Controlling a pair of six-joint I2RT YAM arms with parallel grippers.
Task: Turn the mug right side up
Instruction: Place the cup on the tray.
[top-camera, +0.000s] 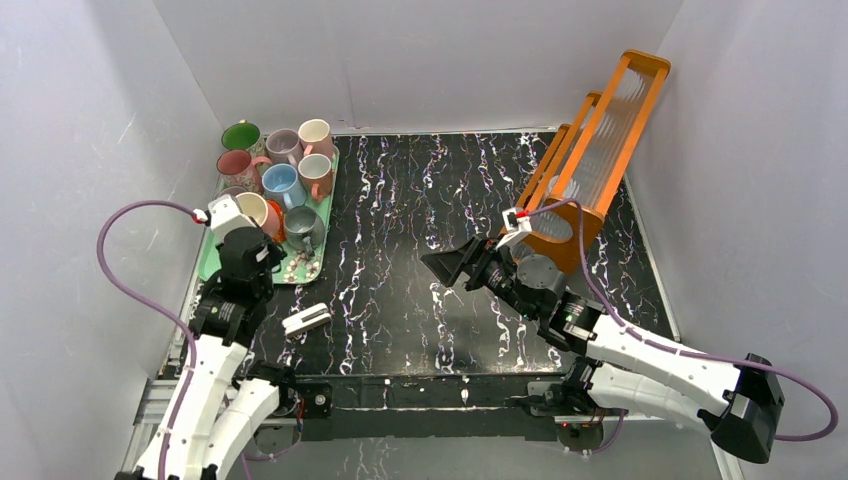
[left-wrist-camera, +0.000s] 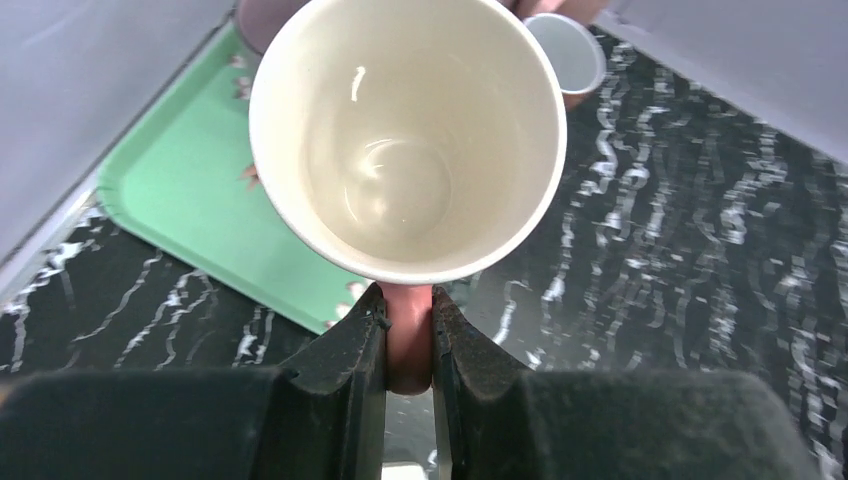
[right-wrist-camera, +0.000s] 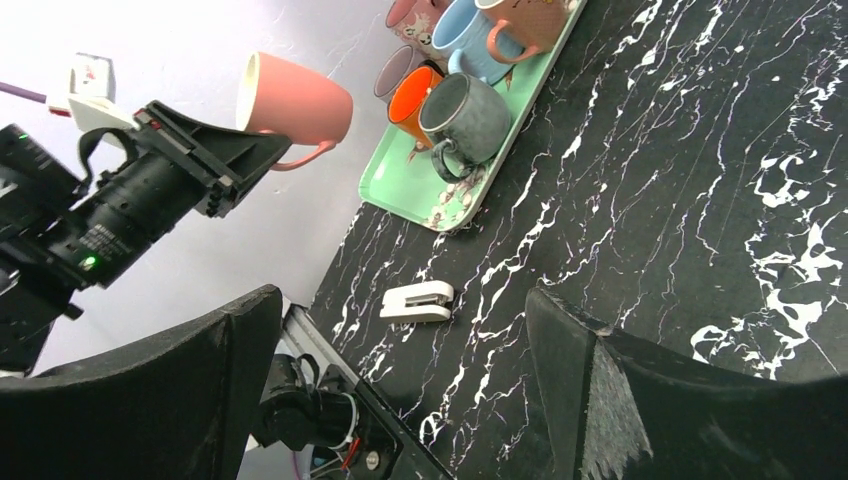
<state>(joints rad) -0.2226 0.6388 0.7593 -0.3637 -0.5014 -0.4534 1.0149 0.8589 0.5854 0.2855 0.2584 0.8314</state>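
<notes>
A pink mug with a cream inside (top-camera: 252, 209) hangs in the air over the near end of the green tray (top-camera: 303, 270). Its mouth shows from above. My left gripper (top-camera: 256, 243) is shut on the mug's pink handle (left-wrist-camera: 408, 335). In the left wrist view the mug's mouth (left-wrist-camera: 405, 140) faces the camera, with the tray (left-wrist-camera: 170, 190) below it. The right wrist view shows the mug (right-wrist-camera: 295, 100) held off the table by the left gripper (right-wrist-camera: 215, 165). My right gripper (top-camera: 455, 265) is open and empty over the middle of the table, and its jaws stand wide apart (right-wrist-camera: 400, 320).
Several other mugs (top-camera: 283, 180) stand on the tray at the back left, among them a grey one (right-wrist-camera: 462, 118) and an orange one (right-wrist-camera: 415, 100). A white clip (top-camera: 307, 319) lies on the black marble table by the tray. An orange rack (top-camera: 600, 150) leans at the back right.
</notes>
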